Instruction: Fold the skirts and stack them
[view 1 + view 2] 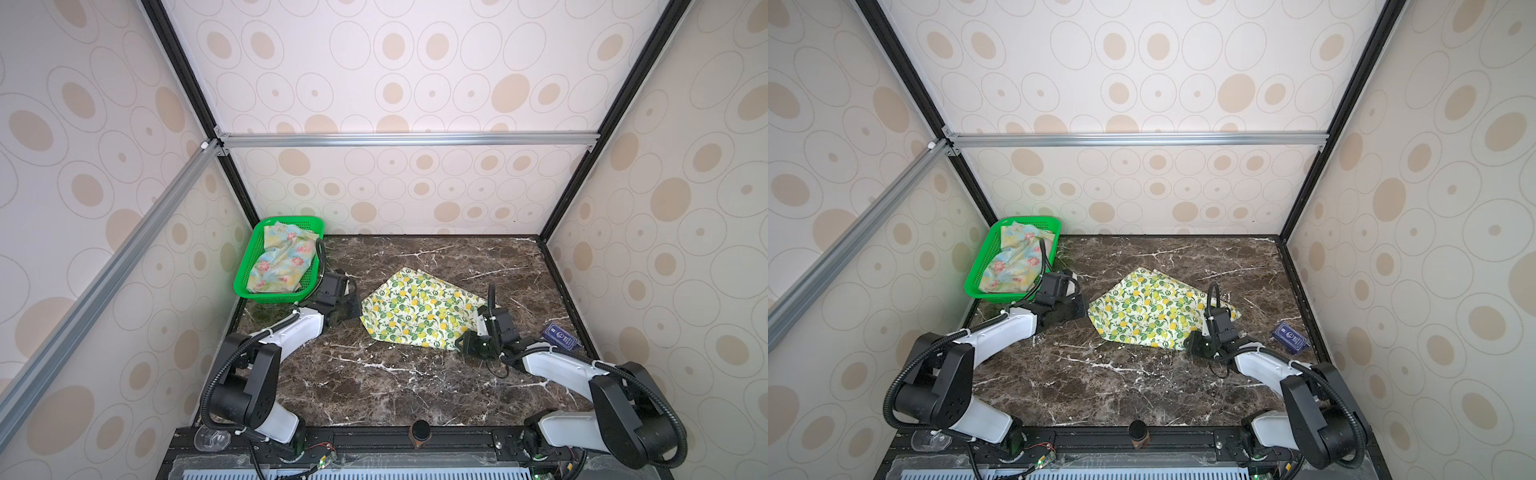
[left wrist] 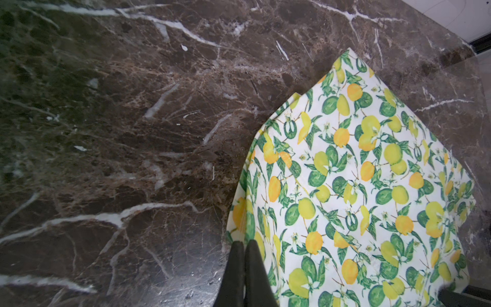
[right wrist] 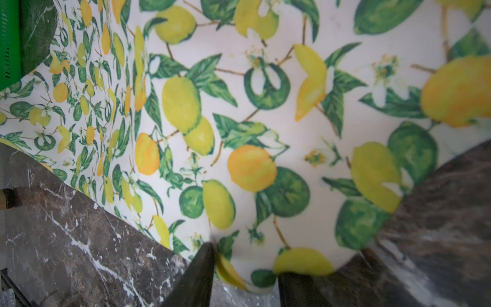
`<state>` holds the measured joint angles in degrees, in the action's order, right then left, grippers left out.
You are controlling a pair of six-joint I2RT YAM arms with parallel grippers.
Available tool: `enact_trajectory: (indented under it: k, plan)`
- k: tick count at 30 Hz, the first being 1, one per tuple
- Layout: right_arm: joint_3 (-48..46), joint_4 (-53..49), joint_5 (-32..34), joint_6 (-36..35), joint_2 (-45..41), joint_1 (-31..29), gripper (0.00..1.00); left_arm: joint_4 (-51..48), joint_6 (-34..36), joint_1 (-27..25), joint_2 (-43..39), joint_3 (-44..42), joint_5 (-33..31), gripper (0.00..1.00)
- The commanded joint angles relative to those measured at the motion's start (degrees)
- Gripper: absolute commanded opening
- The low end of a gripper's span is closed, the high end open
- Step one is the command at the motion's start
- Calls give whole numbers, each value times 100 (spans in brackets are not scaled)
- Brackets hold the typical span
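Observation:
A cream skirt with lemons [image 1: 419,309] [image 1: 1150,309] lies folded flat on the marble table, roughly at its middle. My left gripper [image 1: 356,307] [image 2: 244,243] is shut, its tips right at the skirt's left edge [image 2: 358,186]; I cannot tell whether cloth is pinched. My right gripper [image 1: 459,344] [image 3: 249,263] is at the skirt's near right corner, jaws apart, with the blurred cloth corner [image 3: 239,119] bulging between the fingers. The pastel skirt with pink flowers [image 1: 280,262] [image 1: 1015,262] lies crumpled in the green basket [image 1: 266,297] [image 1: 1000,296] at the back left.
A small blue card [image 1: 559,336] [image 1: 1289,336] lies near the table's right edge, beside my right arm. A brown cylinder [image 1: 420,432] stands on the front rail. Patterned walls close in the back and both sides. The basket sits just behind my left wrist.

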<state>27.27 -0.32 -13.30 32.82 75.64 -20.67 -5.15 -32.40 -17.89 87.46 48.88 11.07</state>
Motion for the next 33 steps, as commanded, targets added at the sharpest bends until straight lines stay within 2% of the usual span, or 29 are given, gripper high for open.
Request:
enact_trajectory:
  k: [1,3,6,12,19,23,28,33]
  plan:
    - [67,227,-57,67,52,-37,25,35,-65,22,-124,74,27,0]
    - [144,114,-60,82,-40,-38,12,-10,-57,27,-141,151,18,0]
    - [342,-205,-149,42,-306,-36,0,-82,-47,28,-215,269,-20,0]
    - [1149,-1294,-19,-275,-1007,-36,0,-307,14,32,-438,737,-238,0]
    - [2414,-2323,571,-877,-1454,-26,0,-683,220,62,-814,1690,-683,0]
    - [2912,-2540,570,-1073,-1510,-27,0,-809,339,91,-1032,2082,-888,0]
    - [3046,-2512,522,-1188,-1464,19,0,-790,402,100,-1185,2184,-963,0]
    - [3238,-2215,95,-1251,-1004,411,0,-567,383,107,-849,2369,-853,0]
